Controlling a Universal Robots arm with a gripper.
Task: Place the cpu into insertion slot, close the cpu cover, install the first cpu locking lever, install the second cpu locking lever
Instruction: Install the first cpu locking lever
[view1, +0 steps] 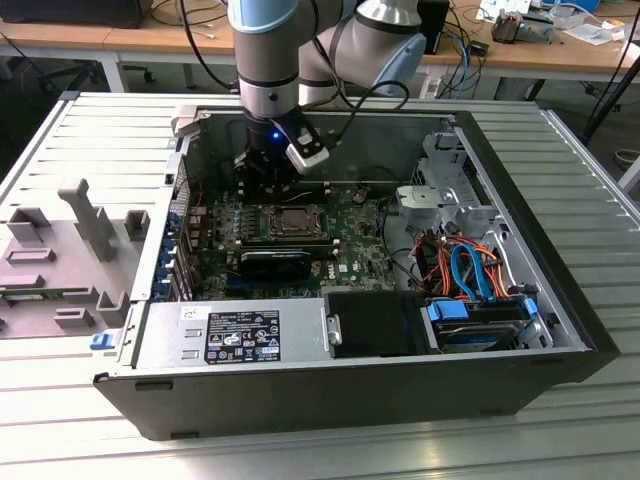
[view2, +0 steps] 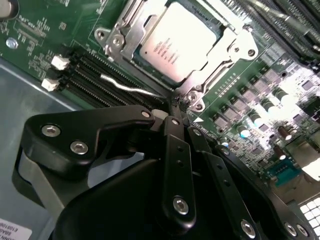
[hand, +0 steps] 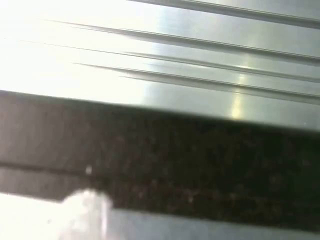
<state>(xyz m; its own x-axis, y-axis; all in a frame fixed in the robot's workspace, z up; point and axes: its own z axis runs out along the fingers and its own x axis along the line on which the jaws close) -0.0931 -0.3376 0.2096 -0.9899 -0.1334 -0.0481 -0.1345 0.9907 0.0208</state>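
Note:
The cpu, a silver-topped square chip, lies in the insertion slot on the green board. The cpu cover, a silvery frame, lies flat over the chip's edges. A thin silvery locking lever runs beside the socket over the black memory slots, and its end reaches my fingertips. My gripper is shut, its black fingers pressed together at the socket's corner, touching the lever's end. In the exterior view the gripper hangs inside the open computer case, just to the exterior view's left of the socket.
The case walls ring the board. A silver power supply and a drive bay with orange and blue cables fill the near side. A grey fixture stands on the ribbed metal table at the exterior view's left.

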